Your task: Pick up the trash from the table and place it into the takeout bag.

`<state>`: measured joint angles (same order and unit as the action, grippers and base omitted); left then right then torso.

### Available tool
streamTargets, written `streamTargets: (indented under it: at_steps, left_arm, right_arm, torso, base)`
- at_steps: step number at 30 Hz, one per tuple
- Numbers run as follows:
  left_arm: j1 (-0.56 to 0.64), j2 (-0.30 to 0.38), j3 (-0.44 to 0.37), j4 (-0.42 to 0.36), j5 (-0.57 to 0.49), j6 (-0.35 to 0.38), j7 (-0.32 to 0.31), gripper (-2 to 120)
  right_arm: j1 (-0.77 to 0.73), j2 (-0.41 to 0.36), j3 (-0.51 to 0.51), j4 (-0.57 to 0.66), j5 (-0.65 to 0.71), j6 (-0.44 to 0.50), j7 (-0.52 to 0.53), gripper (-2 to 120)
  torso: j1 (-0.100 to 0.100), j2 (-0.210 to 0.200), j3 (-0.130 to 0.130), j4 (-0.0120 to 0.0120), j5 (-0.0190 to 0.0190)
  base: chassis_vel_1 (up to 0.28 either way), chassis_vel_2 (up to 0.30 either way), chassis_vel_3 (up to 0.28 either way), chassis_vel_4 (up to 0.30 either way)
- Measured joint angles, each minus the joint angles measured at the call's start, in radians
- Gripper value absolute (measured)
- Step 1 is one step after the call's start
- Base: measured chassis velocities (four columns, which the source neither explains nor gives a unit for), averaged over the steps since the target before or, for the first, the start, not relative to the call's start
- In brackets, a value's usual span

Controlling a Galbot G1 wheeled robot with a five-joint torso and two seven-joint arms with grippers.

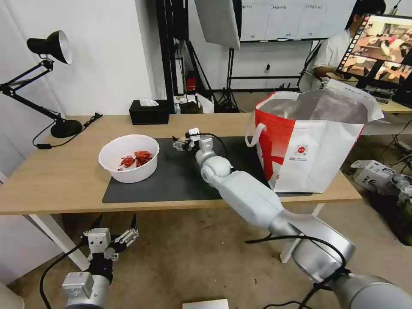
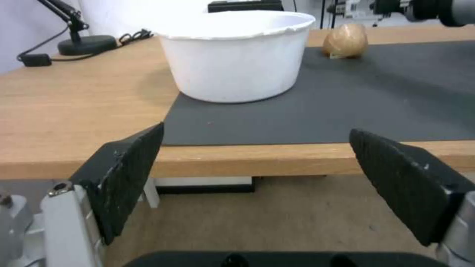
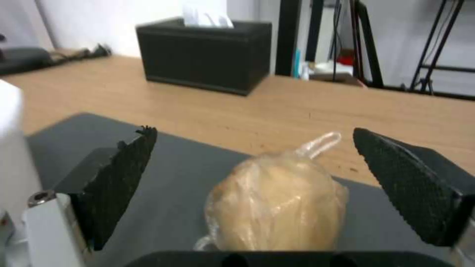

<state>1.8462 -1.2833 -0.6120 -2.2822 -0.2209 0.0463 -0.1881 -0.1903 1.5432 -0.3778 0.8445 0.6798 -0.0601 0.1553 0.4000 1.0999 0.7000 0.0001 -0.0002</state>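
A white bowl (image 1: 128, 158) (image 2: 232, 55) with red shellfish scraps sits on the left end of the dark mat (image 1: 171, 184) on the table (image 1: 64, 180). My right gripper (image 1: 180, 143) (image 3: 253, 132) reaches over the mat's far edge and stands open. The small tied beige pouch (image 3: 277, 200) (image 2: 346, 40) lies on the mat between its fingers (image 3: 124, 174), untouched. The takeout bag (image 1: 309, 146) stands upright and open at the table's right end. In front of the table's front edge, my left gripper (image 1: 113, 229) (image 2: 256, 130) hangs open and empty, facing the bowl.
A black tissue box (image 1: 149, 112) (image 3: 203, 52) stands at the table's far edge behind the pouch. A black desk lamp (image 1: 56, 86) and its cable occupy the far left corner. The pouch and my right gripper are between the bowl and the bag.
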Motion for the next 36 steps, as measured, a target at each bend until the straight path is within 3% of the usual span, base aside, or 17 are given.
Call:
streamTargets:
  at_steps: [10,31,36]
  left_arm:
    - [0.002,0.003,-0.002,-0.001,-0.003,-0.005,0.0,100]
    - [0.005,0.001,-0.002,-0.007,-0.002,-0.02,-0.002,100]
    - [0.006,0.0,-0.003,-0.005,-0.002,-0.025,-0.004,100]
  right_arm:
    - [0.057,0.034,0.015,-0.11,-0.019,-0.068,-0.066,100]
    - [0.086,0.032,-0.033,-0.18,-0.02,-0.083,-0.146,100]
    - [0.085,0.031,-0.038,-0.183,-0.02,-0.087,-0.161,88]
  torso:
    - [0.0,0.0,0.0,-0.0002,0.0001]
    - [0.0,0.0,0.0,-0.0001,0.0002]
    - [0.0,0.0,0.0,-0.0001,0.0002]
  base:
    - [0.0,0.0,0.0,0.0]
    - [0.0,0.0,0.0,0.0]
    - [0.0,0.0,0.0,0.0]
